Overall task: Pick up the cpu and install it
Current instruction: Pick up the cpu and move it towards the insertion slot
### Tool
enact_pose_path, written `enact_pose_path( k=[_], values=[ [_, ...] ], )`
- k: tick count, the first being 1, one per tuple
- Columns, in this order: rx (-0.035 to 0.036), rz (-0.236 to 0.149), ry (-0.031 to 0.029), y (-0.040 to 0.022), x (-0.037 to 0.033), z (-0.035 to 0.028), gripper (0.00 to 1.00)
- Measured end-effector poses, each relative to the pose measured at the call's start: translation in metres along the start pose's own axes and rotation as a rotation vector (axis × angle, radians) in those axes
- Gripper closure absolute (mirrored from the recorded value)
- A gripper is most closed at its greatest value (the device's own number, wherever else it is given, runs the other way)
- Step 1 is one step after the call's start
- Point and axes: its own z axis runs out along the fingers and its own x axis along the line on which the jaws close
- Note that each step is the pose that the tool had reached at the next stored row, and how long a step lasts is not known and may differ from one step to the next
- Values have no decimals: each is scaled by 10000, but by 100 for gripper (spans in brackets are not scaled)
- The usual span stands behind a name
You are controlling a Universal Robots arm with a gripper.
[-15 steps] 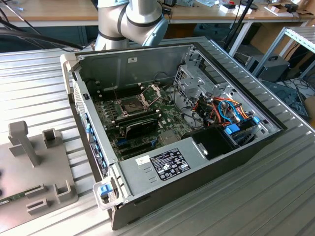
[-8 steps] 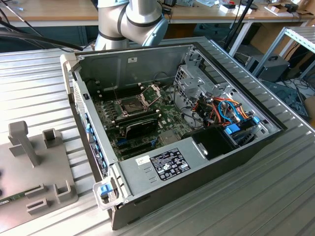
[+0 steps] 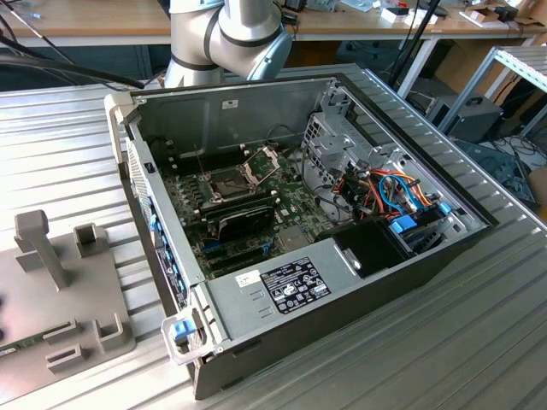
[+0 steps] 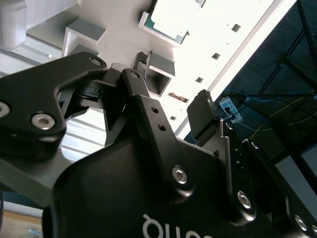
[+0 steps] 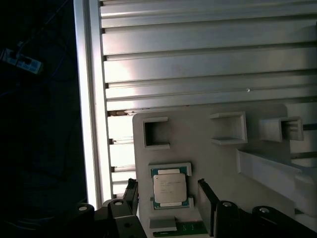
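The cpu is a small square chip with a silver-grey top, lying flat in a shallow recess of a grey fixture plate. My gripper is open above it. In the first wrist view one black finger shows on each side of the chip, with nothing held between them. The second wrist view shows the cpu a little beyond the gripper, apart from the fingertips. In the exterior view the open computer case holds the green motherboard, whose square socket has its hinged plate lifted.
The fixture plate carries several raised grey holders and sits on the ribbed metal table at the exterior view's left. A long black card lies across the motherboard beside the socket. Drive cages and orange and blue cables fill the case's right side.
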Motion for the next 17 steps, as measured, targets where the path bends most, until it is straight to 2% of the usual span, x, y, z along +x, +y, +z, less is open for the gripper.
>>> enact_pose_path(
  k=[4, 10, 13, 17],
  values=[
    [0, 0, 1, -1, 0, 27, 40],
    [2, 1, 2, -4, -1, 99, 40],
    [1, 1, 2, -8, -1, 189, 40],
    [1, 0, 2, -10, -2, 248, 40]
  ],
)
